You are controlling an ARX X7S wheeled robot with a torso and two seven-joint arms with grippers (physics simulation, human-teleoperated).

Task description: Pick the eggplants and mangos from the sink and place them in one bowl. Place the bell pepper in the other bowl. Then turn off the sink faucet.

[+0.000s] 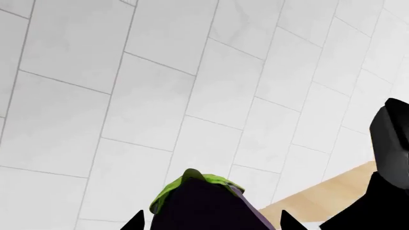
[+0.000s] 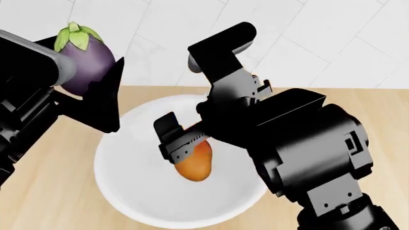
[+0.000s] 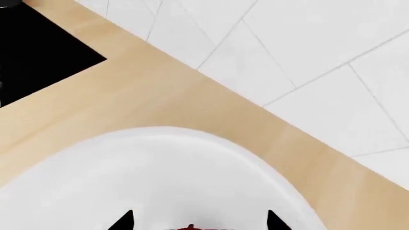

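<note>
Head view shows your right gripper [image 2: 185, 143] open above the mango [image 2: 193, 164], directly over the bowl [image 2: 128, 191]. Your left gripper [image 2: 86, 72] holds the eggplant [image 2: 82, 60] clamped, stem up, beyond the bowl's far-left rim.

- Our head camera looks steeply down, close over the white bowl [image 2: 128, 191].
- Right wrist faces that bowl [image 3: 160, 163]; left wrist faces wall tiles [image 1: 160, 86].

No legible text, label, brand, number or sign found in any view; tiles, counter, bowl, produce and arms all carry plain, unmarked surfaces.
</note>
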